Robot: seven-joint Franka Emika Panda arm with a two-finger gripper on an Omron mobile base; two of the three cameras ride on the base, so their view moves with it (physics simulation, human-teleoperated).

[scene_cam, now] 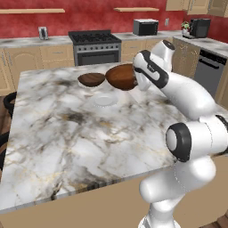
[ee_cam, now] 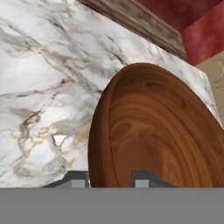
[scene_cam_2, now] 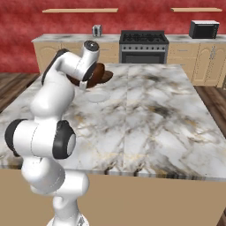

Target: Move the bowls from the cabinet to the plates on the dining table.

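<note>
1. The end effector is clenched on the rim of the reddish bowl, which it carries tilted above the tabletop.
2. The free white plate lies just beside and below this bowl, toward the arm's base.
3. The arm reaches forward over the marble, hand bent down.
4. Farther, the dark bowl already sits on its plate.

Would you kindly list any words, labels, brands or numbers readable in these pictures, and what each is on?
None can be read.
The black microwave, the black and steel stove and the reddish brown wooden bowl show no legible text.
</note>
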